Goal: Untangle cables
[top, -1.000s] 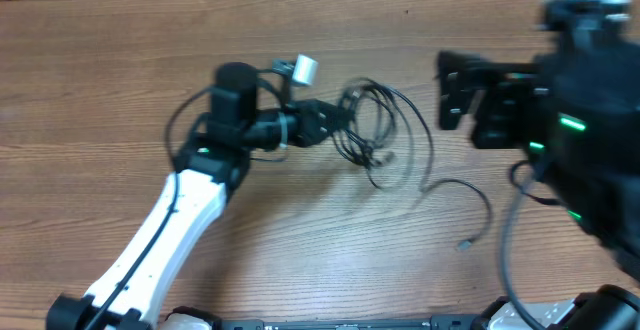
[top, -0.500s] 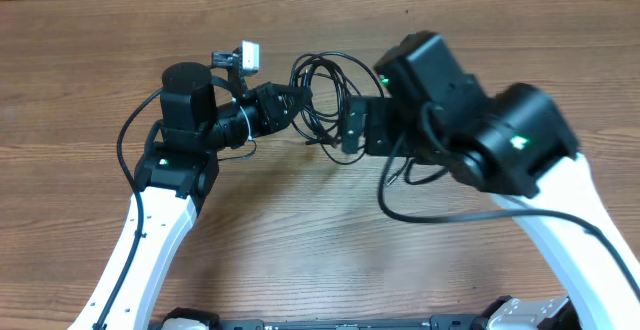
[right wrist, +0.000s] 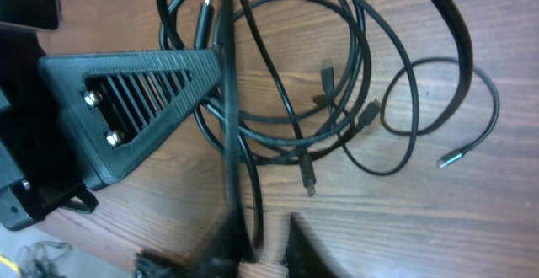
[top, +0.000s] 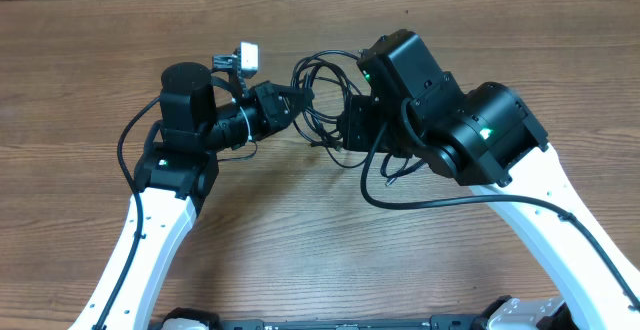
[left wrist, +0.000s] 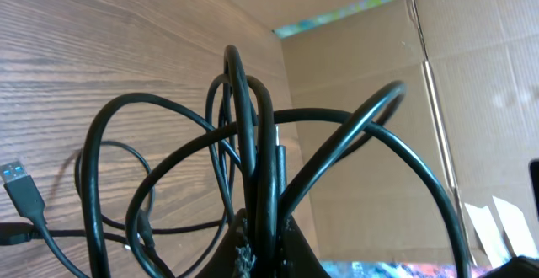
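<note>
Cables [top: 318,120]: thin black cords knotted into overlapping loops. They hang above the far middle of the wood-grain worktop [top: 300,240], between the two grippers. Some loops stand up off the wood and others hang above it.
Left gripper [top: 292,100]: points to the right and is closed tight on several strands. In its wrist view the strands rise in a bunch from between its fingers and fan out into wide arcs.
Right gripper [top: 350,130]: reaches in from the right, just beside the left one, with the tangle between them. Its wrist view shows blurred fingers [right wrist: 226,240] low in the frame with a narrow gap. One strand runs down against the left-hand finger. I cannot tell whether it is pinched.
USB plug [left wrist: 21,185]: a flat end hanging above the wood at the left of the left wrist view.
Silvery tip [right wrist: 450,156]: ends a cord that curls away from the main coil. It hangs above the worktop, apart from the other loops.
Small plug [right wrist: 307,177]: a dark end hanging at the near edge of the coil.
Cardboard wall [left wrist: 379,101]: stands behind the worktop.
</note>
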{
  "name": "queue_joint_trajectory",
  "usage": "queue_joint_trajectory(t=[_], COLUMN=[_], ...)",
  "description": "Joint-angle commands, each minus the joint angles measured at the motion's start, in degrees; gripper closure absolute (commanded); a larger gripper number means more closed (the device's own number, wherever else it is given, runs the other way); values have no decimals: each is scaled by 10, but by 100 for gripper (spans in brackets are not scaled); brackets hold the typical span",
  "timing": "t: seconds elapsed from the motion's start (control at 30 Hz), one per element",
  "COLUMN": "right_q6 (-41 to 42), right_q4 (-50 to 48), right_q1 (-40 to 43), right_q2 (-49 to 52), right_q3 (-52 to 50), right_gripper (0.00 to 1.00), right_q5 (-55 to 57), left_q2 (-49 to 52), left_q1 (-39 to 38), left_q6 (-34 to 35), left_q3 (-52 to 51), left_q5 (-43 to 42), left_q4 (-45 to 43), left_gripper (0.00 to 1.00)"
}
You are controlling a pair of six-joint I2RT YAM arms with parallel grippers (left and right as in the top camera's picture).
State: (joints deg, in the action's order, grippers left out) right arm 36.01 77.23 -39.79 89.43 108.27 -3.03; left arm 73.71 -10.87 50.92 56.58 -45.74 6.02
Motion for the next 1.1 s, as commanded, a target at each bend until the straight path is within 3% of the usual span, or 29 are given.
queue_joint_trajectory(t=[0.0, 0.2, 0.3, 0.37, 0.4, 0.43, 0.5, 0.53, 0.57, 0.73, 0.8, 0.83, 0.9, 0.97, 1.0, 1.03, 1.07], right_q6=[0, 0, 0, 0, 0, 0, 0, 0, 0, -2, -2, -3, -3, -2, -3, -4, -4], right_q4=[-10, -15, -16, -16, -16, -16, -18, -22, -21, -22, -21, -21, -21, -22, -22, -22, -22], right_q1=[1, 1, 1, 1, 1, 1, 1, 1, 1, 1, 1, 1, 1, 1, 1, 1, 1], right_q2=[-3, 1, 5, 9, 12, 13, 16, 20, 22, 30, 30, 30, 30, 30, 30, 30, 30], right_q3=[-3, -3, -3, -3, -3, -4, -8, -14, -14, -14, -14, -14, -14, -14, -14, -14, -14], right_gripper=[96, 96, 50, 31, 25, 25, 32, 87, 96, 96, 96, 96, 96, 96, 96, 96, 96], right_q5=[-3, -3, -3, -3, -3, -3, -3, -3, -3, 10, 17, 22, 25, 28, 30, 30, 31], left_q2=[-15, -15, -15, -15, -15, -15, -15, -16, -16, -15, -15, -15, -15, -15, -15, -15, -15], left_q1=[-1, -1, -1, -1, -2, -2, -6, -9, -10, -11, -11, -11, -11, -11, -11, -11, -11], left_q6=[9, 21, 33, 36, 41, 45, 47, 47, 46, 18, 2, -13, -29, -37, -44, -51, -58], left_q3=[16, 16, 16, 16, 16, 16, 16, 16, 16, 16, 16, 16, 16, 16, 16, 16, 16], left_q5=[-34, -50, -61, -67, -71, -76, -82, -83, -83, -81, -81, -81, -81, -81, -81, -81, -81], left_q4=[-5, -10, -19, -23, -28, -33, -43, -51, -50, -47, -37, -29, -28, -28, -28, -28, -27], left_gripper=[96, 96, 96, 96, 96, 96, 96, 96, 96, 94, 79, 66, 49, 43, 59, 82, 96])
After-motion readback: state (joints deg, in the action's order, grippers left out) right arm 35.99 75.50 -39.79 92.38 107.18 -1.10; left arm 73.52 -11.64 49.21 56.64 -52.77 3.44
